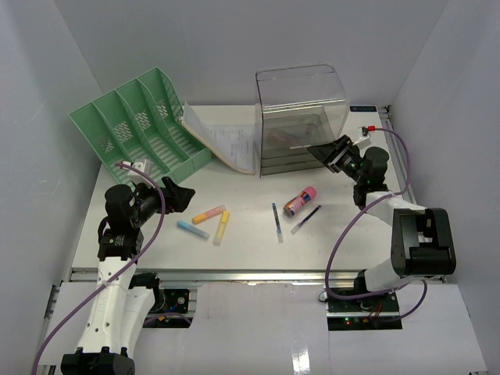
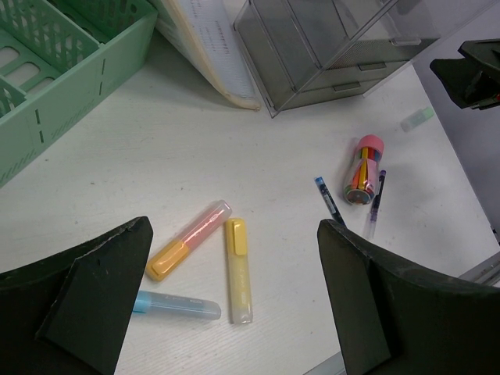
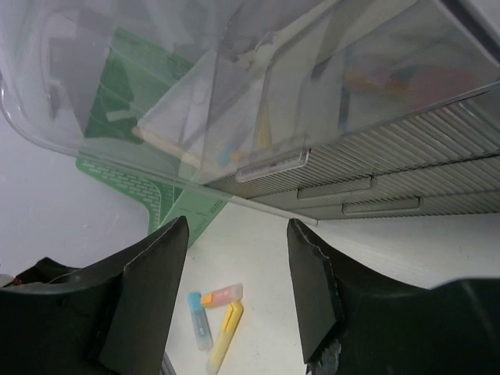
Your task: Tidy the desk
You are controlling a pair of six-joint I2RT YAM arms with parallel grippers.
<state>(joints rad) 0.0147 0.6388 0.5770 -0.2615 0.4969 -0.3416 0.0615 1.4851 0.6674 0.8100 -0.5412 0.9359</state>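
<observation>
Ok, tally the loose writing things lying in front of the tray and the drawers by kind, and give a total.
Highlighters: 4 (orange-capped highlighter, yellow highlighter, blue highlighter, green highlighter)
Pens: 2 (blue pen, purple pen)
Pink-capped tube of coloured sticks: 1
Total loose on the desk: 7

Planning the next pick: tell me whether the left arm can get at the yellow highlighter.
Probably yes. The left tool hangs open close by the yellow highlighter, and nothing lies over it, though the orange highlighter and blue highlighter crowd its ends.
</observation>
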